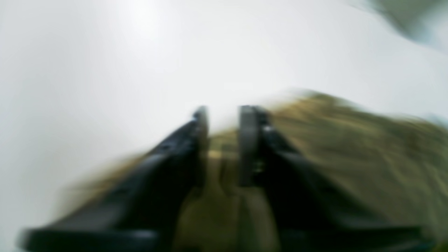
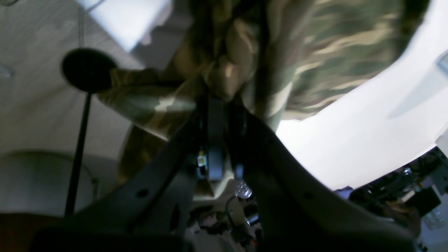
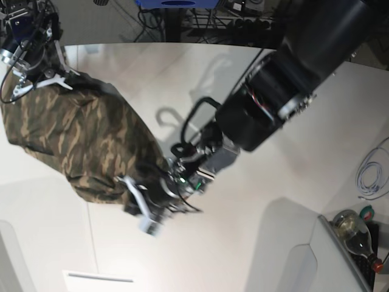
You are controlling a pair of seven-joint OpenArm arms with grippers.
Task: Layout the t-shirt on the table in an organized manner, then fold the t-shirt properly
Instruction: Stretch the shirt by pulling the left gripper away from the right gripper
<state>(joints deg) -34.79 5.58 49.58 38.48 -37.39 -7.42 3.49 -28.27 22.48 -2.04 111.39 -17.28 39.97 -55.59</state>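
Here we hold the t-shirt [image 3: 79, 143] stretched between upper left and lower centre, the right gripper [image 3: 45, 76] clamped on it and the left gripper [image 3: 143, 210] narrowed onto its edge, to spread it over the table [image 3: 255, 243].

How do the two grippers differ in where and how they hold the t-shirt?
The right gripper pinches the t-shirt up high at the far corner; the left gripper sits low at the near edge, cloth between its narrowly parted fingers. Both meet the same shirt above the table.
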